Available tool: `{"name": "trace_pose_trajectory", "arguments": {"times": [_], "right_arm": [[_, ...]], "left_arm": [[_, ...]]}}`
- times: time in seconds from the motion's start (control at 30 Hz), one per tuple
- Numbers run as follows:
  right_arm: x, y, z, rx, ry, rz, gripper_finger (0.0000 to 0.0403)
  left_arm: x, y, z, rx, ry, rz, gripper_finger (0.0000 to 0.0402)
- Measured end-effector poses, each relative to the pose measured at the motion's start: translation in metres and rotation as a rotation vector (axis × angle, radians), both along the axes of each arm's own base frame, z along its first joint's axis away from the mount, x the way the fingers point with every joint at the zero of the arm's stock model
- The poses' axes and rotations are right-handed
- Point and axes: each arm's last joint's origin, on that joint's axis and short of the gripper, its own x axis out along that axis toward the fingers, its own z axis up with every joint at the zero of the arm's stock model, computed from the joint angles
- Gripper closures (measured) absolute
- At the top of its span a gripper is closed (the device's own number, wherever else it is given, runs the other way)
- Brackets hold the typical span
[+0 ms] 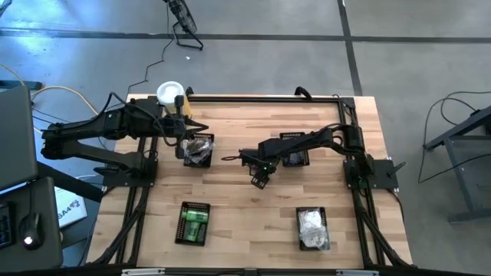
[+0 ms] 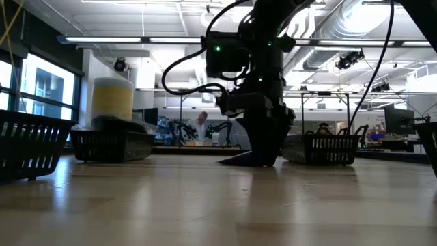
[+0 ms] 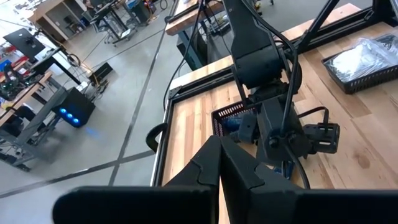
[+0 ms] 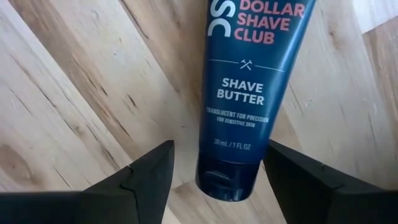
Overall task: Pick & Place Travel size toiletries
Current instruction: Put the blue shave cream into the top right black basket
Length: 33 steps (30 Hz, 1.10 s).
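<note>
A dark blue tube (image 4: 245, 93) printed "Shave Butter" lies flat on the wooden table. My right gripper (image 4: 219, 180) points down over its cap end, open, with one finger on each side of the tube and a strip of table showing beside one finger. In the high view this gripper (image 1: 259, 176) is at the table's middle. In the low view it (image 2: 263, 157) reaches down to the tabletop. My left gripper (image 3: 219, 163) is shut and empty. It hangs above the table's far left, next to the yellow canister (image 1: 170, 93).
Four black mesh baskets stand on the table. One behind my right arm (image 1: 295, 157) holds blue tubes, and one at the far left (image 1: 199, 148) holds silvery packets. Green bottles fill the near-left basket (image 1: 193, 224) and white packets the near-right one (image 1: 313, 228). Bare wood lies between them.
</note>
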Motion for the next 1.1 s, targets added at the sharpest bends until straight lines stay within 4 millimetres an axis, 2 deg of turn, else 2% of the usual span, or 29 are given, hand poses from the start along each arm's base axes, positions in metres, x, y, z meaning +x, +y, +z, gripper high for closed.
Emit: {"name": "trace_pose_trajectory", "arguments": {"times": [0.5, 0.77, 0.97, 1.1], "right_arm": [[0.000, -0.001, 0.000, -0.032, -0.002, -0.005, 0.0265], [-0.001, -0.001, 0.001, -0.035, 0.003, -0.004, 0.0268], [-0.009, -0.001, 0.020, -0.037, 0.005, -0.004, 0.0272], [-0.018, -0.003, 0.042, -0.052, -0.011, -0.011, 0.0272]], "left_arm": [[0.000, 0.000, 0.000, 0.001, 0.000, 0.003, 0.0401], [0.000, 0.000, 0.000, 0.001, 0.000, 0.002, 0.0401], [0.000, 0.000, 0.000, 0.001, 0.000, 0.002, 0.0401], [0.000, 0.000, 0.000, 0.000, 0.000, 0.001, 0.0401]]}}
